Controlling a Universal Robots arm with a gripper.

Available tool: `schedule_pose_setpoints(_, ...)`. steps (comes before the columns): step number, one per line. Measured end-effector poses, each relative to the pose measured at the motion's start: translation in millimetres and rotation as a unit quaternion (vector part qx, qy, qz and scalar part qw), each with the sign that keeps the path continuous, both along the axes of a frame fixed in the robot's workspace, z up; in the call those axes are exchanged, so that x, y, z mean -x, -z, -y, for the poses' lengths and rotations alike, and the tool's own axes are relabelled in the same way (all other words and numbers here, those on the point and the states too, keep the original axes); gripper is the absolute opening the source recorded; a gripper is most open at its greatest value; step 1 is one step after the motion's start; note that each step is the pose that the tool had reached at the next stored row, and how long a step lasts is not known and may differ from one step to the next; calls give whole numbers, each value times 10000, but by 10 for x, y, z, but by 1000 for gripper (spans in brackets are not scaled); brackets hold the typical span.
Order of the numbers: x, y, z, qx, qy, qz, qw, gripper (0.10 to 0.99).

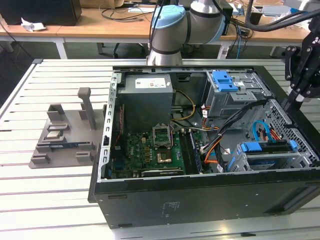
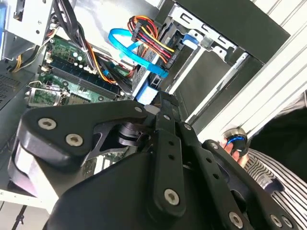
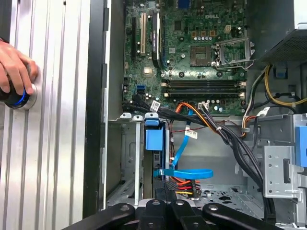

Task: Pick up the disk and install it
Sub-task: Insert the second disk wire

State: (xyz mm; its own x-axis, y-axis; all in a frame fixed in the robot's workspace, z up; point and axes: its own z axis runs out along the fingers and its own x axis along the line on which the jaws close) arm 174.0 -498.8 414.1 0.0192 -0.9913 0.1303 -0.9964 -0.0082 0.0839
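Note:
The disk (image 1: 267,148) sits on edge in the lower drive cage at the exterior view's right end of the open computer case, its blue carrier frame showing at both ends. In the first wrist view the disk (image 3: 154,140) shows its blue tab and dark edge in the cage slot. My gripper (image 1: 287,106) hangs above that end of the case, apart from the disk, fingers pressed together with nothing between them. In both wrist views the shut gripper (image 3: 165,186) (image 2: 164,102) points down at the carrier (image 2: 144,92).
A blue data cable (image 3: 184,171) and coloured power wires (image 3: 182,184) lie beside the disk. An upper drive cage with a blue handle (image 1: 224,80) stands behind. A grey stand (image 1: 65,135) is on the slatted table. A hand (image 3: 14,72) rests on a round button (image 3: 19,98).

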Motion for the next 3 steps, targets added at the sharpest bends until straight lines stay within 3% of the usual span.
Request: schedule_pose_setpoints(3,0,-1,0,0,0,0,10000,106)
